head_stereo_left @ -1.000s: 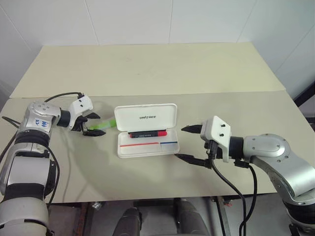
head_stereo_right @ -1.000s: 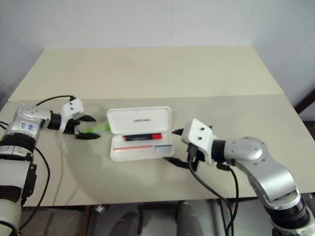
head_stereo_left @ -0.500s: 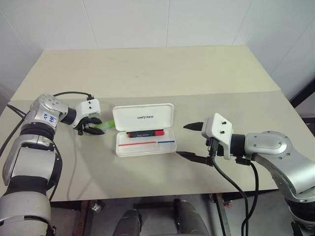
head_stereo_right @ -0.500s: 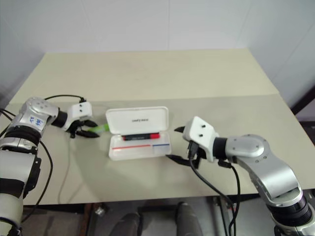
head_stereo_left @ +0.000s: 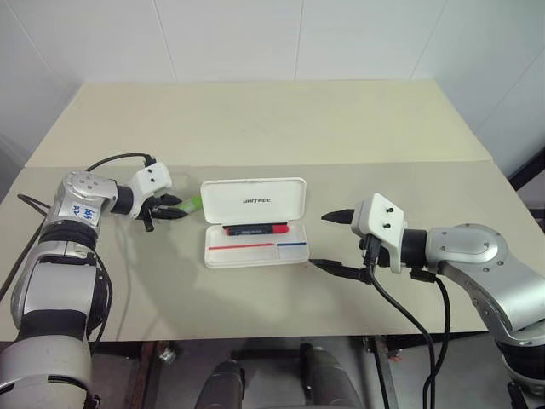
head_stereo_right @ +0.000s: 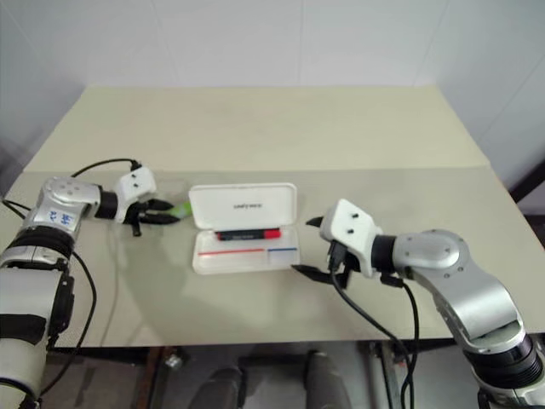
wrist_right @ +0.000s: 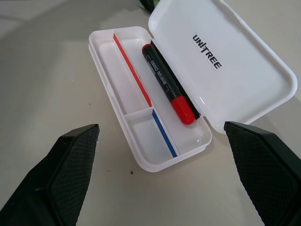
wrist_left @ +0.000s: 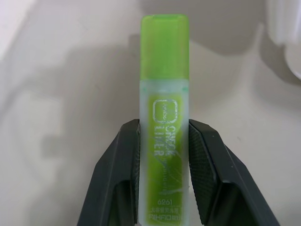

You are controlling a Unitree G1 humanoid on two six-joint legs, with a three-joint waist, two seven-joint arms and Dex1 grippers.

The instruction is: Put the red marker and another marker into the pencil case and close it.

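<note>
The green marker (wrist_left: 164,108) is between the jaws of the left gripper (head_stereo_left: 168,208), at the middle left of the left eye view, just beside the left end of the open pencil case (head_stereo_left: 255,253). In the left wrist view the two black fingers (wrist_left: 123,160) press on both sides of its pale lower barrel, over the printed label, and the bright green cap end points away from the wrist. The marker looks light and stiff, with a smooth plastic barrel that is probably a little slippery; so a hold near the middle of the barrel, as here, seems better than one on the cap, which may come off.

The red marker (wrist_right: 168,84) lies already in the long compartment next to the hinge, beside the lid with the dark lettering. The case stands on the tabletop (head_stereo_left: 255,128) in the centre of the frame. It seems a hard, thin shell, light enough to slide if it is pushed from one side.

The right gripper (head_stereo_left: 334,242) waits to the right of the case with its jaws spread wide and nothing in them.
</note>
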